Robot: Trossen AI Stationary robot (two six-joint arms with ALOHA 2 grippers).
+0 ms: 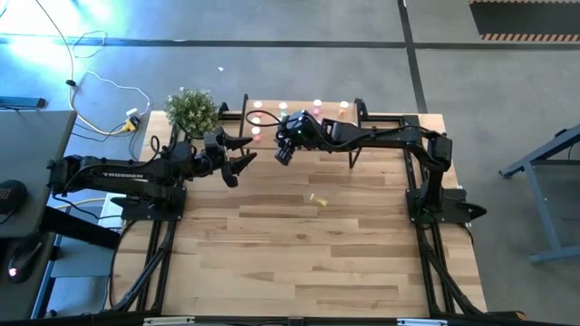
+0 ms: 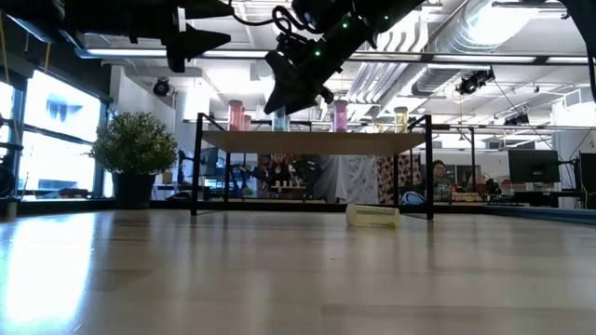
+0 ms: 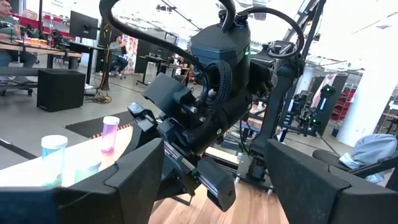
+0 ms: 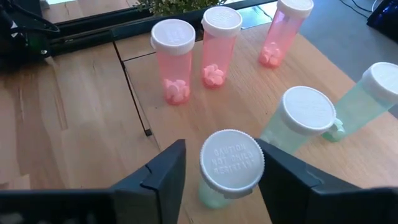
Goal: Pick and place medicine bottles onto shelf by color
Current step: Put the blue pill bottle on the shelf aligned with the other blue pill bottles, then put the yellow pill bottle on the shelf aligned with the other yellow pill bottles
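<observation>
Between the right gripper's parted dark fingers stands a mint-green bottle on the light wood shelf; its white cap reads "CAUTION NOT CHILD RESISTANT", legible only in the right wrist view. Whether the fingers touch it I cannot tell. Only the high and low views show the yellow bottle lying on the plank tabletop. Left gripper hangs part open beside the shelf.

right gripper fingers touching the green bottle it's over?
Cannot tell. Right wrist view shows a gap only on the left side between the right gripper fingers and the green bottle cap.
</observation>
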